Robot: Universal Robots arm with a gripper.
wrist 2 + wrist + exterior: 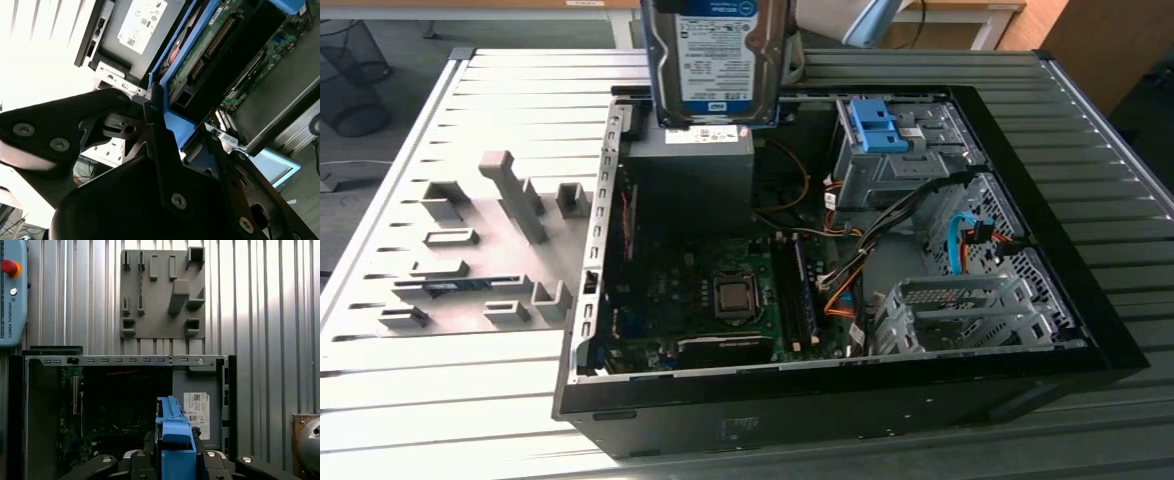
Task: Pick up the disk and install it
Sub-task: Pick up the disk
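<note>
While the disk [716, 55] hangs upright in the air over the grey power supply [691, 170] in a corner of the open computer case [1067, 330], the gripper [175, 461] clamps its blue side rails [175, 432].

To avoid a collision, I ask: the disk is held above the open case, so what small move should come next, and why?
Probably shift the disk toward the exterior view's right, without lowering it yet. The pincer holds it upright above the grey box, while the drive cages stand further right.
</note>
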